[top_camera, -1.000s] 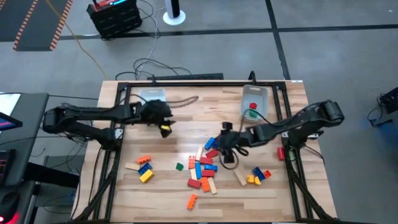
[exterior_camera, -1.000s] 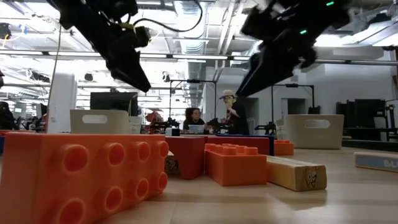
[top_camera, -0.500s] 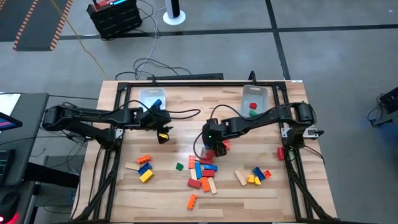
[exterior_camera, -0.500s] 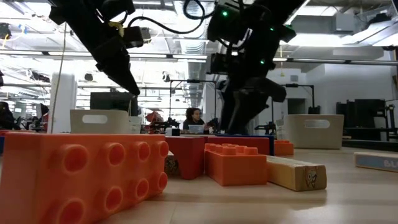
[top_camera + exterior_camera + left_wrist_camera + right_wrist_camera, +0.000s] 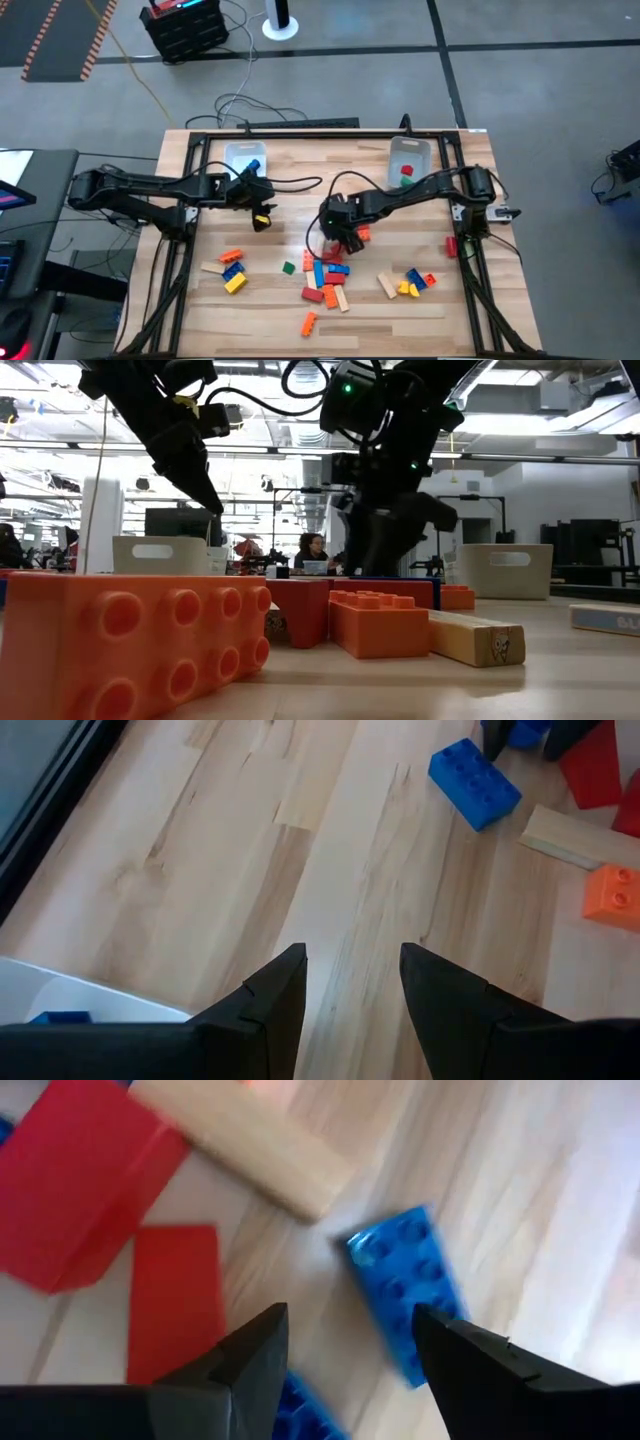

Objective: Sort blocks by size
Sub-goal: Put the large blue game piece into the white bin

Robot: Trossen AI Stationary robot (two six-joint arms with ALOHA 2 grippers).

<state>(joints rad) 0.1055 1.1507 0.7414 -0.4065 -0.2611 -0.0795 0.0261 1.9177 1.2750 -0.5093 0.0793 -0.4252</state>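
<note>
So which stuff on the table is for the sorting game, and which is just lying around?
For the job:
- the blocks, scattered in many colours
- the two clear bins, with a few blocks inside
- the right hand, open over the pile
- the left hand, open, holding nothing

Just lying about:
- the cables behind the table
- the black box on the floor

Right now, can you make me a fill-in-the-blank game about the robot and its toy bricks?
1. The right end effector hangs open over a ___ plastic brick with studs.
2. The left end effector is open and holds ___.
3. The clear plastic bin at the table's far right holds a green brick and a ___ one.

Missing words: blue; nothing; red
</note>
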